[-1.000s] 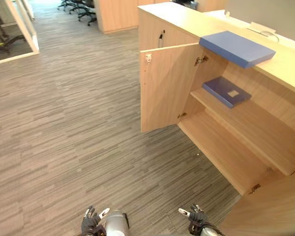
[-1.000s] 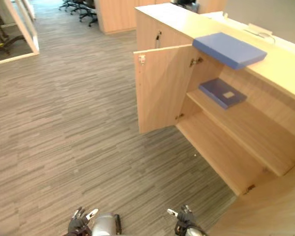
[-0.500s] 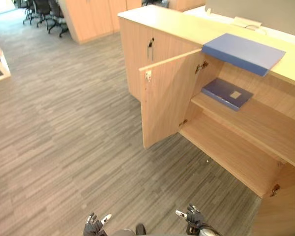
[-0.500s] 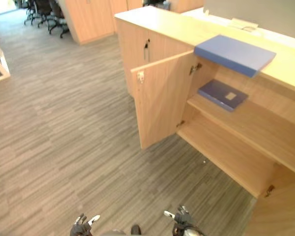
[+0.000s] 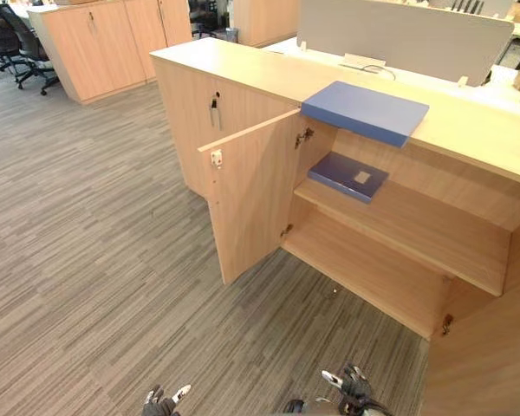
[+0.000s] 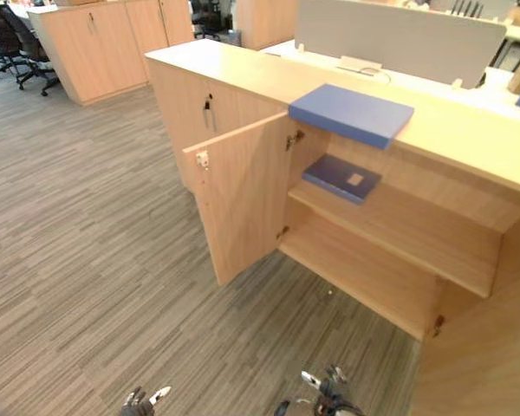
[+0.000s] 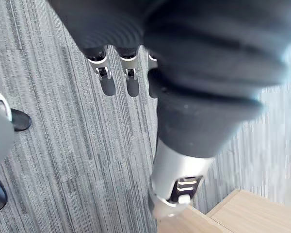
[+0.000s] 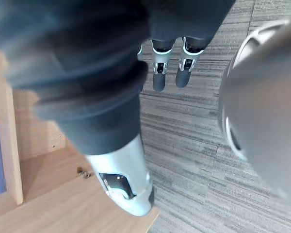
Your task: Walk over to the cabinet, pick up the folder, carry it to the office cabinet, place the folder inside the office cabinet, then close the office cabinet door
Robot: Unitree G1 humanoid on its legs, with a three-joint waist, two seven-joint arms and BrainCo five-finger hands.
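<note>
Head views, from my remote station: a long wooden cabinet [image 5: 243, 71] stands ahead and to the right on grey striped carpet [image 5: 87, 251]. One door [image 5: 251, 195] is swung wide towards me on its hinges, and a second door [image 5: 490, 355] stands open at the other side of the compartment. The blue folder [image 5: 365, 111] lies flat on the cabinet top at its front edge, directly above the open compartment, and neither hand touches it. A darker blue folder [image 5: 347, 176] lies flat on the upper shelf [image 5: 433, 230] inside, near the hinge side. The bottom board [image 5: 373, 276] lies below the shelf.

Both hands hang low at the near edge of the view, well apart from the cabinet. I read the left hand [image 5: 160, 402] in its wrist view as relaxed, fingers [image 7: 132, 80] straight and pointing at the carpet, holding nothing. The right hand [image 5: 352, 390] is the same: fingers [image 8: 160, 74] extended, thumb apart, nothing in its grasp.

Background: a grey screen [image 5: 403, 36] rises behind the cabinet top, and office chairs [image 5: 9, 43] stand at far left beside further wooden cabinets [image 5: 104, 43].
</note>
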